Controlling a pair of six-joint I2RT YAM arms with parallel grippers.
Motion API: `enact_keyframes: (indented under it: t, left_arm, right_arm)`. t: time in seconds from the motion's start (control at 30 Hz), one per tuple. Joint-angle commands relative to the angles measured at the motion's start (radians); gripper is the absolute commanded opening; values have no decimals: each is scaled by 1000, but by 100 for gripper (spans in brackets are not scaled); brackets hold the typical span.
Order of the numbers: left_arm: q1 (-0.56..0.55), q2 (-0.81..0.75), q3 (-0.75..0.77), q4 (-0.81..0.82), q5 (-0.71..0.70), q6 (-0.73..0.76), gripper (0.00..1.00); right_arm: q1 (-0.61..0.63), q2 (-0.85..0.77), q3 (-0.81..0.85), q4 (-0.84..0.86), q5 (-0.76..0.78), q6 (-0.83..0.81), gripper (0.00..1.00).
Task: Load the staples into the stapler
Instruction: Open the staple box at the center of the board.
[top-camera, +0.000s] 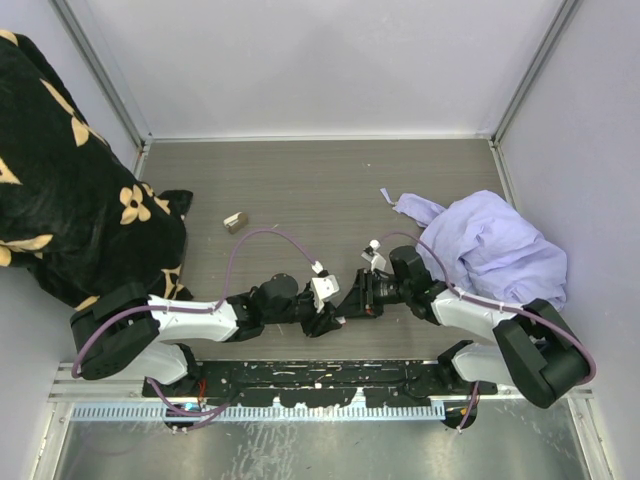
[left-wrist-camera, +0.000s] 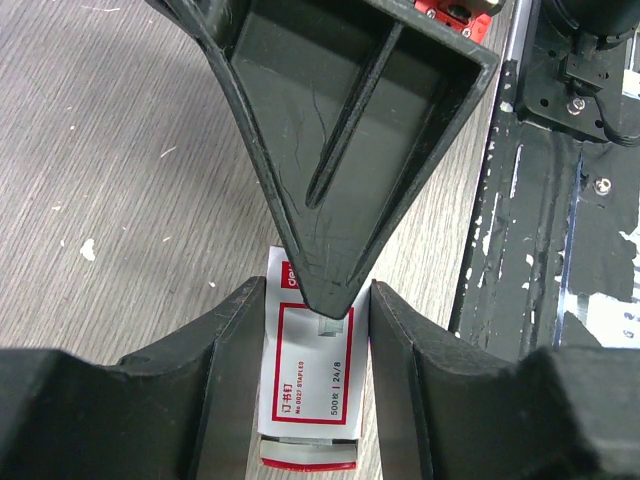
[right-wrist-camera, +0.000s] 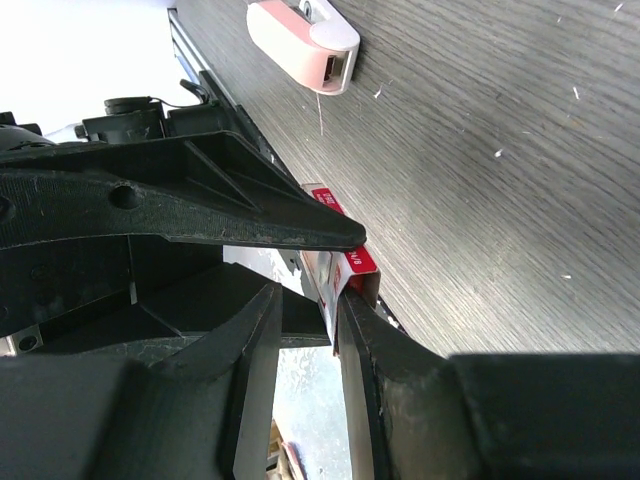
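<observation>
Staples (left-wrist-camera: 310, 390) (the small red-and-white box) are clamped by the sides in the left gripper (left-wrist-camera: 317, 292), near the front edge of the table (top-camera: 300, 185). Right gripper (right-wrist-camera: 310, 300) jaws stand half open around its end, one finger touching.

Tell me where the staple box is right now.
In the left wrist view the staple box sits centre-bottom, clamped between the left end effector's fingers, with the right end effector's fingertip on its printed face.
</observation>
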Motion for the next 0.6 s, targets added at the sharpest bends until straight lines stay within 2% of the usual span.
enact_keyframes:
  t: [0.0,0.57]
  left_arm:
    - [-4,-9,12,90,-10,-2,44]
    - [-5,7,19,89,-15,0,43]
  right_arm:
    - [29,13,16,67,-38,14,35]
    - [53,54,33,69,-17,2,35]
